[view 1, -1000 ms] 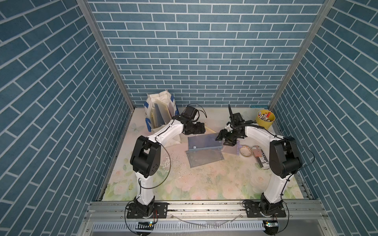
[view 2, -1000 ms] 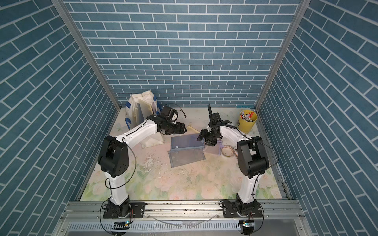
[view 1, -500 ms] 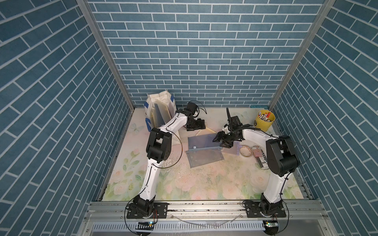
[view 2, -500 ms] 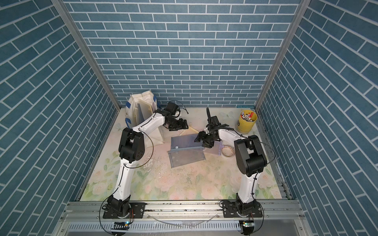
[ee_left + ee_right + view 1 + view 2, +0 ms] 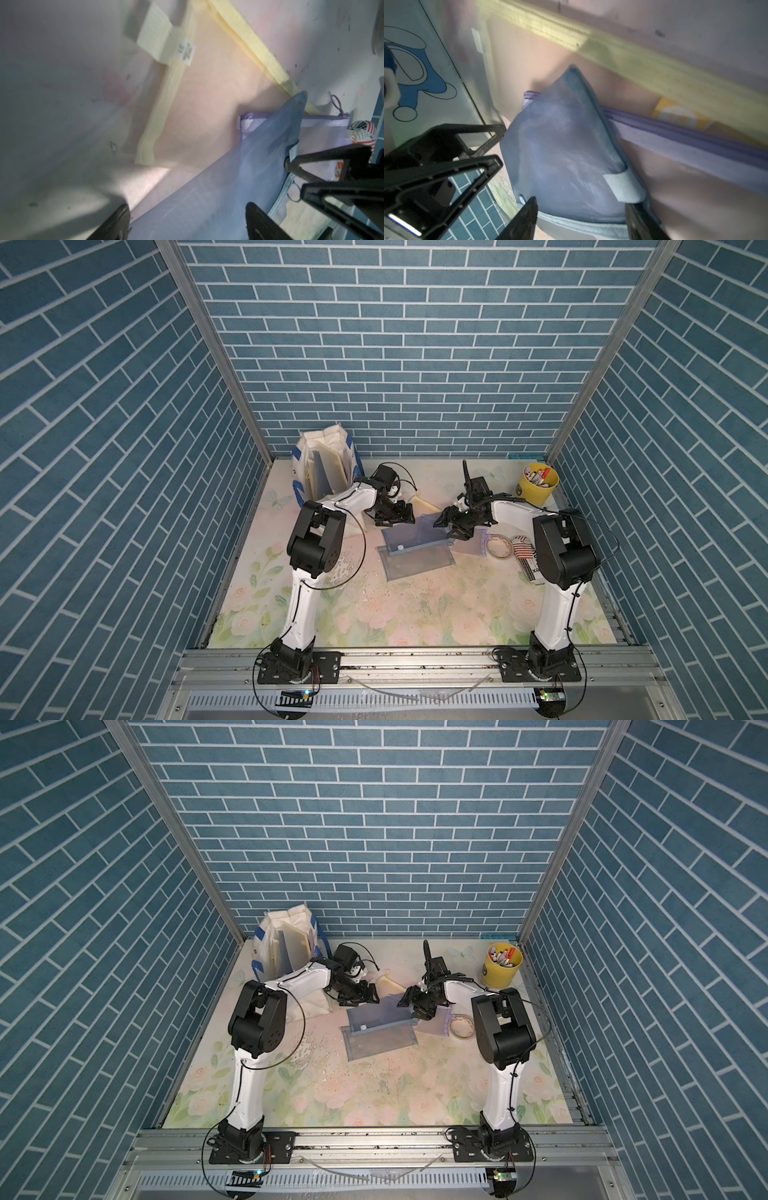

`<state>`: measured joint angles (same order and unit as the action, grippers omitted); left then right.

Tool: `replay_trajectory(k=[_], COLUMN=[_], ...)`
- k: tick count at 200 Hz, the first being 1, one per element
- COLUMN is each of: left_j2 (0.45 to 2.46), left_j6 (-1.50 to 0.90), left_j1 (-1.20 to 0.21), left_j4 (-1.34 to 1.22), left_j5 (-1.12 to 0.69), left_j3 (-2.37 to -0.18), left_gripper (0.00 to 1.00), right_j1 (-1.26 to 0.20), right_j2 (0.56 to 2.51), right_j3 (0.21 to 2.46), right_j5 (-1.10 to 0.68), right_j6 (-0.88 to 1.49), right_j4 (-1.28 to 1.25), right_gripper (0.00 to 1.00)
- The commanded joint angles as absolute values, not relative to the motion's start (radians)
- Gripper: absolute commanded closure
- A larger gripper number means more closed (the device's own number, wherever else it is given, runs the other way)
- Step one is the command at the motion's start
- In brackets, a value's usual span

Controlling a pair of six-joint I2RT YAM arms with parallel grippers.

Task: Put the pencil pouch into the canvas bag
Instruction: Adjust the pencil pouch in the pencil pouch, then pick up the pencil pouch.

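Blue brick-print wall panels (image 5: 395,344) close the cell on the left, right and far sides, joined at the far corners by aluminium posts (image 5: 224,377). An aluminium rail (image 5: 415,659) along the near edge carries both arm bases. The table (image 5: 415,614) wears a pale floral cloth of pink roses and green leaves, littered with dark specks and white flakes around its middle. The canvas bag (image 5: 322,464) stands upright in the far left corner, mouth open, blue handles hanging and flat sheets inside it. The blue mesh pencil pouch (image 5: 411,547) sits at mid-table, right of the bag and nearer than it, outside it; a grey mesh pouch lies flat partly under its near edge, while its far side rises in a peak. The left gripper (image 5: 395,522) reaches the pouch's far left edge with its jaws wide apart, the mesh running between them in the left wrist view. The right gripper (image 5: 451,531) straddles the pouch's far right corner, jaws apart around the edge band; whether they pinch it I cannot tell. A lilac pouch (image 5: 473,545) and a cream mesh pouch (image 5: 424,502) lie partly under the blue one. A tape roll (image 5: 500,546) lies to the right, and a yellow pen bucket (image 5: 536,493) stands in the far right corner.
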<state>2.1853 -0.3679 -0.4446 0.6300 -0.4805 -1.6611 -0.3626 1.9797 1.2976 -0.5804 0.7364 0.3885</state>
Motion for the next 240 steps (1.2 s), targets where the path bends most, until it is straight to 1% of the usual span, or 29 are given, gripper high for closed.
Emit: replay_trajectory(k=[1, 50, 87, 101, 138, 156, 191, 240], left_j2=[2.12, 1.989, 1.931, 1.922, 1.954, 1.989, 2.06, 2.066], left_j6=[-0.373, -0.418, -0.449, -0.444, -0.398, -0.369, -0.342, -0.385], left_j1=[-0.461, -0.502, -0.507, -0.506, -0.496, -0.496, -0.497, -0.516], left_j4=[0.599, 0.536, 0.497, 0.503, 0.551, 0.559, 0.565, 0.484], left_j5=[-0.514, -0.531, -0.558, -0.559, -0.515, -0.512, -0.529, -0.588], left_j3=[-1.576, -1.422, -1.336, -1.334, -1.403, -1.449, -1.506, -1.442], left_gripper=[0.12, 0.15, 0.25, 0.28, 0.28, 0.27, 0.27, 0.29], right_j1=[-0.357, -0.357, -0.357, -0.357, -0.36, -0.362, -0.362, -0.363], right_j2=[2.022, 2.047, 1.992, 1.942, 1.8, 1.763, 1.806, 1.907], right_j3=[1.346, 1.396, 1.422, 1.401, 1.26, 1.19, 1.152, 1.181], right_j5=[-0.565, -0.58, -0.57, -0.555, -0.548, -0.566, -0.588, -0.613], right_j6=[0.745, 0.715, 0.667, 0.661, 0.681, 0.694, 0.73, 0.78], right_j4=[0.415, 0.428, 0.485, 0.508, 0.527, 0.506, 0.424, 0.334], right_gripper=[0.33, 0.34, 0.33, 0.32, 0.32, 0.32, 0.32, 0.35])
